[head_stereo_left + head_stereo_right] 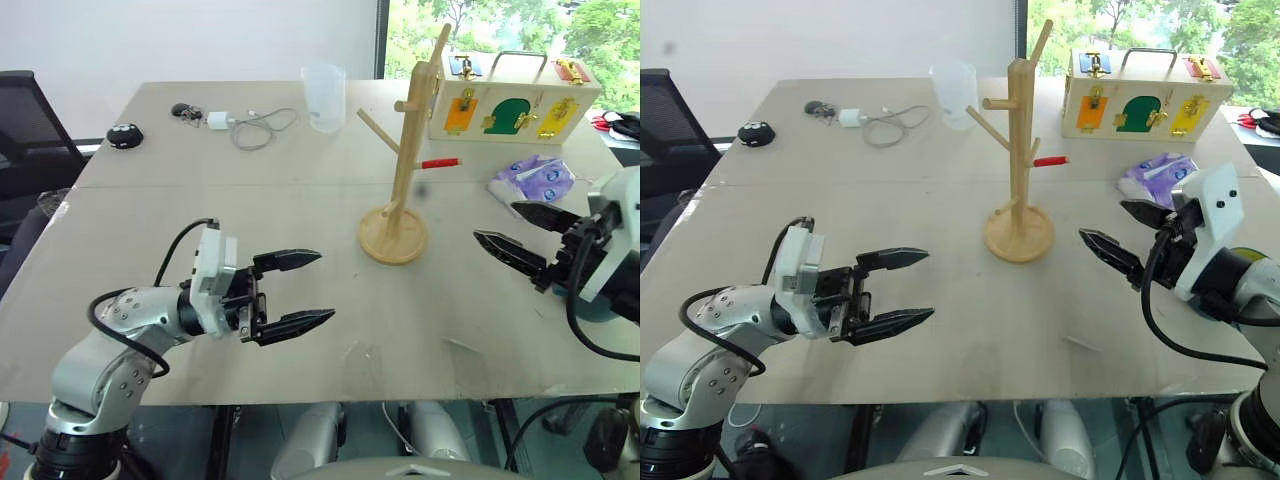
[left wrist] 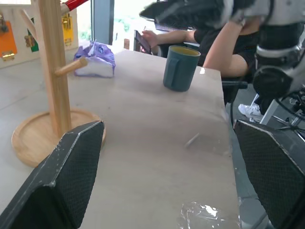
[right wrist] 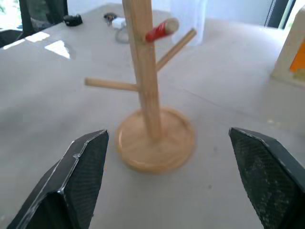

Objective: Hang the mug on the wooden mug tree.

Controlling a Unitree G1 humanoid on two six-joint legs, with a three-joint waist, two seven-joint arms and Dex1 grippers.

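The wooden mug tree [image 1: 405,150] stands upright on its round base in the middle of the table, its red-tipped peg [image 1: 440,162] pointing right. The teal-blue mug [image 2: 181,67] with a yellow inside stands upright on the table near the right edge, beyond the tree in the left wrist view. My left gripper [image 1: 325,287] is open and empty at the front left, pointing right toward the tree's base. My right gripper [image 1: 497,222] is open and empty to the right of the tree, pointing at it [image 3: 143,71]. In the eye views my right arm mostly hides the mug.
A clear plastic cup [image 1: 324,97] and a wooden box with coloured panels [image 1: 510,105] stand at the back. A purple packet [image 1: 535,180] lies right of the tree. A charger with cable [image 1: 250,125] lies at the back left. A person [image 2: 224,43] sits beyond the right edge.
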